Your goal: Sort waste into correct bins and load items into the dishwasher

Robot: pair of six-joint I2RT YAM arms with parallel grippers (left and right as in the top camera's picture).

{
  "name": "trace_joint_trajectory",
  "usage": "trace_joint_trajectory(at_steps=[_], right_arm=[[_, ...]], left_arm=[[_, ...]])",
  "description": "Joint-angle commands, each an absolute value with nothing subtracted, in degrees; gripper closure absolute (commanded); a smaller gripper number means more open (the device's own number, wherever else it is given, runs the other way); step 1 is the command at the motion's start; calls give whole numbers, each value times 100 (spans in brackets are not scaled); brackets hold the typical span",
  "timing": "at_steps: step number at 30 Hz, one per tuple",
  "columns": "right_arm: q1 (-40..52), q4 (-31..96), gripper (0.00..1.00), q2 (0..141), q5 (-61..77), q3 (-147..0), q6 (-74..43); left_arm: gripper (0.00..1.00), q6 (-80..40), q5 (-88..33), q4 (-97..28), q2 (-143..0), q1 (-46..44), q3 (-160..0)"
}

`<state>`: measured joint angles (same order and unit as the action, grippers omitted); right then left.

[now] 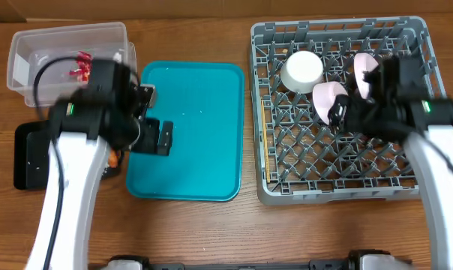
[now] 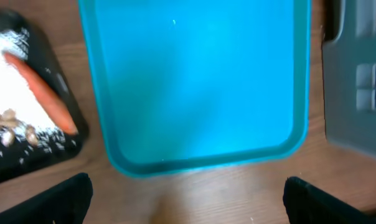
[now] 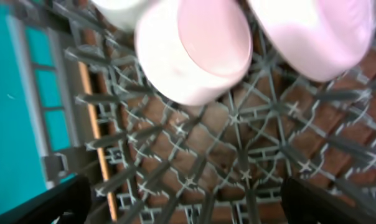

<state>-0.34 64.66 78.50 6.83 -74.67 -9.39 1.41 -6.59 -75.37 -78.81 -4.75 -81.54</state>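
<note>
The grey dish rack (image 1: 339,169) holds a white cup (image 1: 301,69) and two pink bowls (image 1: 326,96) (image 1: 364,71). A chopstick (image 1: 265,142) lies along its left side. My right gripper (image 1: 339,111) hovers open and empty over the rack. The right wrist view shows the bowls (image 3: 194,50) (image 3: 312,34), the chopstick (image 3: 94,130) and my right gripper (image 3: 188,199). My left gripper (image 1: 163,137) is open and empty over the teal tray's left edge. Its wrist view shows its jaws (image 2: 188,202), the black tray (image 2: 63,146), the carrot (image 2: 42,90) and nut shells (image 2: 7,121). The clear tub (image 1: 61,37) holds a red wrapper (image 1: 80,64).
The flat teal tray (image 1: 196,135) lies between the bins and the rack, with nothing on it; it also shows in the left wrist view (image 2: 194,81). The black tray (image 1: 31,154) sits at the left, partly under my left arm. Bare wooden table lies along the front.
</note>
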Motion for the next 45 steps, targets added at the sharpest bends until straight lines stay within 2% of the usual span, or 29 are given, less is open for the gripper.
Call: trace_joint_trajectory(at_steps=[1,7,11,16,38,45], right_arm=[[-40,6077,0,6678,716,-6855,-910],[-40,5798,0,4945,454,-6036,-915],[-40,6370,0,4285,460,-5909,-913],[-40,6794,0,4187,460,-5909,-913],[-38,6851,0,4117,458,-5905,-913],[176,6184,0,3299,239,-5537,-886]], left_arm=[[0,-23,-513,-6945,-6676,-447,-7293],[0,-510,-351,-5966,-5015,-447,-6112],[0,-797,-296,-5839,-4381,-447,-5712],[0,-792,-292,-5874,-4344,-447,-5688],[0,-792,-292,-5940,-4344,-447,-5688],[0,-792,-292,-5957,-4344,-447,-5688]])
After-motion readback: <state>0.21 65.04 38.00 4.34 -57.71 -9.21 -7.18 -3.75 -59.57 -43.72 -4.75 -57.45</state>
